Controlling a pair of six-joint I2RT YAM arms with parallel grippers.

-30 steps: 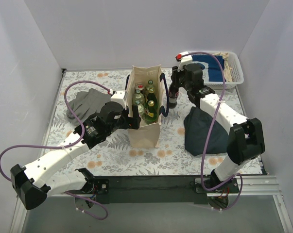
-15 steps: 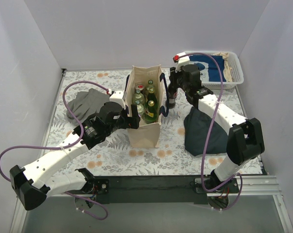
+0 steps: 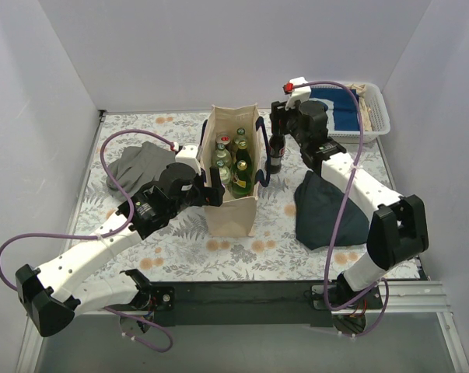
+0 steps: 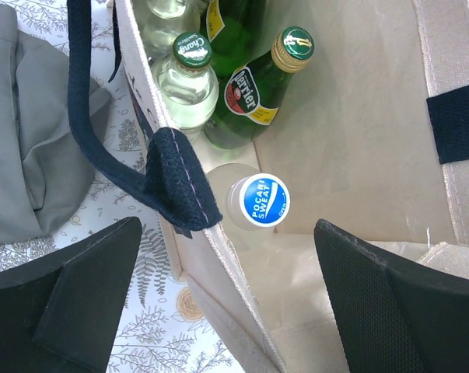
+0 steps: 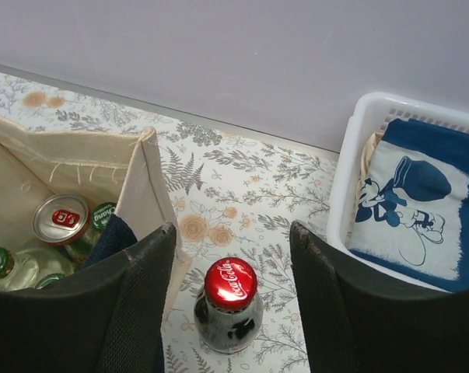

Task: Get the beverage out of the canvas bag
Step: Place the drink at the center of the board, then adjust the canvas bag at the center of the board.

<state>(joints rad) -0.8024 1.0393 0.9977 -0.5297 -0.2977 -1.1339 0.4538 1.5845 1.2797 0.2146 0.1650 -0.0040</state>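
The cream canvas bag point(image 3: 232, 203) with navy handles stands mid-table, holding several bottles point(image 3: 236, 163). A cola bottle point(image 3: 274, 155) with a red cap stands on the table just right of the bag. My right gripper point(image 3: 279, 124) is open above it; in the right wrist view the bottle point(image 5: 229, 311) stands free between the spread fingers point(image 5: 141, 280). My left gripper point(image 3: 207, 190) is open and straddles the bag's left wall point(image 4: 218, 256). Below it I see a blue-capped bottle point(image 4: 265, 200), a green bottle point(image 4: 250, 93) and a clear bottle point(image 4: 189, 78).
A grey cloth point(image 3: 139, 165) lies left of the bag. A dark navy sack point(image 3: 327, 206) lies at the right. A white basket point(image 3: 374, 124) with a blue printed cloth point(image 5: 409, 202) stands at the back right. A red-topped can point(image 5: 61, 218) sits in the bag.
My right gripper has risen a little and drawn back above the cola bottle, which stays standing on the table. The left arm has not moved.
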